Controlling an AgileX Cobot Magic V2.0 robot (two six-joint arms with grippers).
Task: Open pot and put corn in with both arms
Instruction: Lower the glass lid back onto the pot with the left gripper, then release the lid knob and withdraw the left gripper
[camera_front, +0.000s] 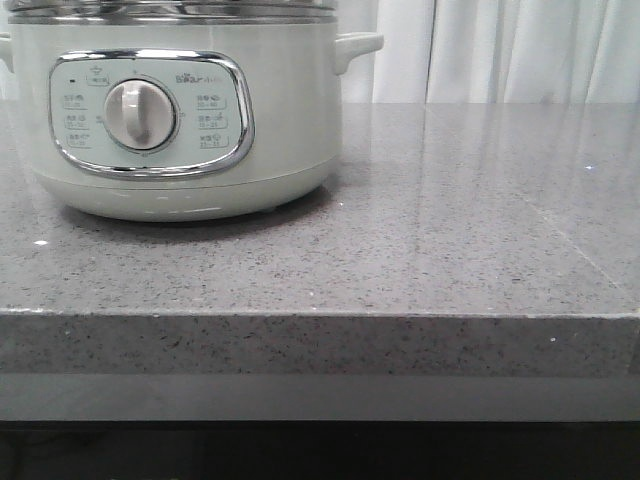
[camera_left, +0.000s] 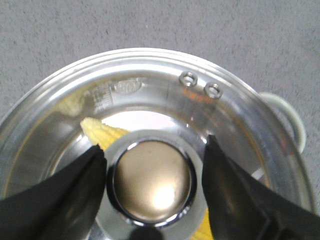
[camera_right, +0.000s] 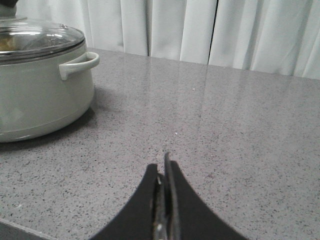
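Front view: pot (camera_front: 180, 110), pale grey-green, on the left of a speckled grey counter (camera_front: 450, 250). Chrome-framed panel with white dial (camera_front: 139, 114) faces the camera; side handle (camera_front: 357, 47) on its right. Lid rim (camera_front: 170, 12) sits on top, cut by the frame edge. White curtain (camera_front: 500, 50) behind. No gripper in this view.

Left wrist view: glass lid (camera_left: 230, 112) seen from above, metal-rimmed, on the pot. Round metal knob (camera_left: 152, 181) at centre. Left gripper (camera_left: 154, 172) straddles the knob, one black finger (camera_left: 75, 185) on each side, jaws spread about knob-wide; whether the pads touch it cannot be told. Corn (camera_left: 102, 132), yellow, visible through the glass, lying inside the pot. Two small vent eyelets (camera_left: 201, 84) in the lid.

Right wrist view: right gripper (camera_right: 165, 200) over bare counter, jaws closed together, nothing between them. Pot with lid on, well apart from it.
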